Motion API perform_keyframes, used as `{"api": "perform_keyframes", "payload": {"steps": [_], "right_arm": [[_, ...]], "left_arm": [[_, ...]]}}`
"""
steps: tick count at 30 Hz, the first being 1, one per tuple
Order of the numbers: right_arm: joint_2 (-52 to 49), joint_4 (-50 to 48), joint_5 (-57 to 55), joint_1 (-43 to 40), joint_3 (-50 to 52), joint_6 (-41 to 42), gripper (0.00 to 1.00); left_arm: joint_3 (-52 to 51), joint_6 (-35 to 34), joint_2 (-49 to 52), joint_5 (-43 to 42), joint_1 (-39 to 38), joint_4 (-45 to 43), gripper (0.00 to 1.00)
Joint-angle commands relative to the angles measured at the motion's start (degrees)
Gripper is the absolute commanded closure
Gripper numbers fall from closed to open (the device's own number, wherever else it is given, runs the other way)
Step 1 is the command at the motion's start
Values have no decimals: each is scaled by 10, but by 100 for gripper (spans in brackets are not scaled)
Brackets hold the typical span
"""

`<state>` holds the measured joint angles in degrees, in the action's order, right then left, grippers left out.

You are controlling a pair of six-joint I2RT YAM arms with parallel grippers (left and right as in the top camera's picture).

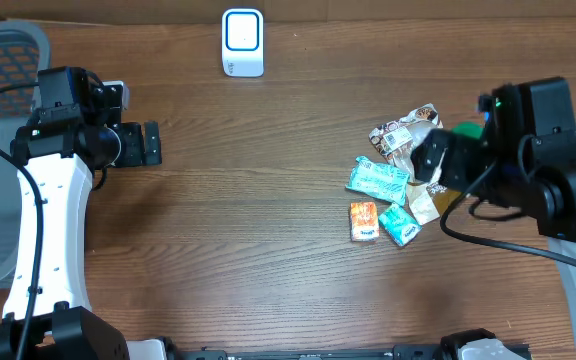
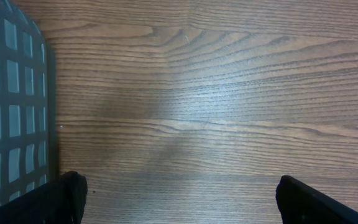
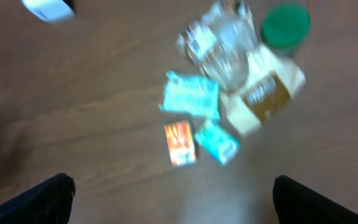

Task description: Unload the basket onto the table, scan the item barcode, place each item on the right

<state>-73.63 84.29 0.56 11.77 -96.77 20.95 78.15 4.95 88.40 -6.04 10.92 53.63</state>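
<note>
Black right pincer [image 3: 173, 194] hangs wide over snack packets [image 3: 194, 98], left pincer [image 2: 179, 194] wide beside basket [image 2: 11, 93].

L arm [image 1: 63, 240]: white link, black joints, black cable loop [image 1: 38, 250]. R arm [image 1: 553, 160]: black housings, green LED [image 1: 486, 101]. L gripper [image 2: 179, 199], R gripper [image 3: 173, 199]: black fingers.

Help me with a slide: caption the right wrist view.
Open right fingers over clustered snack packets on the wooden table.

Nothing readable here tbh, print on the snack packets [image 1: 378, 180] and the white scanner [image 1: 242, 42] is just blur.
</note>
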Motion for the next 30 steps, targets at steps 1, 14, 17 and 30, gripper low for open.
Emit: {"api": "perform_keyframes", "payload": {"steps": [1,14,17,30], "right_arm": [[36,-50,-9,2,32,-56,0],[324,-420,-6,-23,422,-113,0],[397,-488,-4,-25,511,-112,0],[650,-699,15,-25,825,-111,0]], "left_arm": [[4,15,0,-9,-1,0,1],[4,15,0,-9,-1,-1,0],[4,15,0,-9,-1,-1,0],[4,15,0,-9,-1,0,0]]}}
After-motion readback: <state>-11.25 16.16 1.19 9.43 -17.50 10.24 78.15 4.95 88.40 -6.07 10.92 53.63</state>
